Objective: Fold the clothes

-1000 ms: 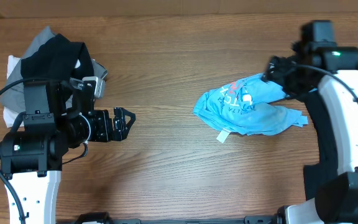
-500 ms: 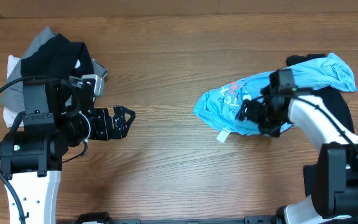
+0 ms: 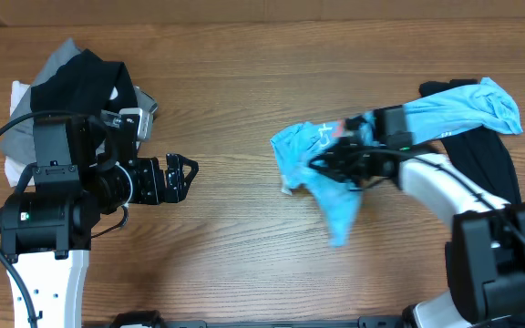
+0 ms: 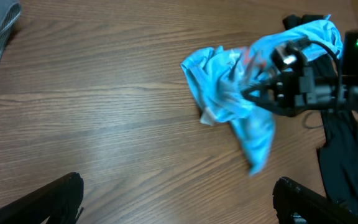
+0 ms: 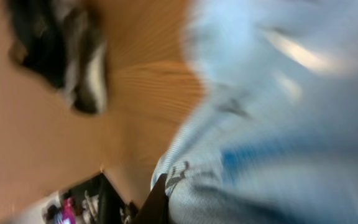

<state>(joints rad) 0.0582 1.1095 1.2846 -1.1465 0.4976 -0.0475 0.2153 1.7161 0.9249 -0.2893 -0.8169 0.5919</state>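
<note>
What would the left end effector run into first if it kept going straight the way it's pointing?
Probably the blue T-shirt, bunched at the right end effector. The left end effector points across bare table toward it; height is hard to judge.

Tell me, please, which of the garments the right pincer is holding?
The sky-blue T-shirt in the middle, bunched around the right pincer. The black, grey and white pile lies untouched far off to the left.
</note>
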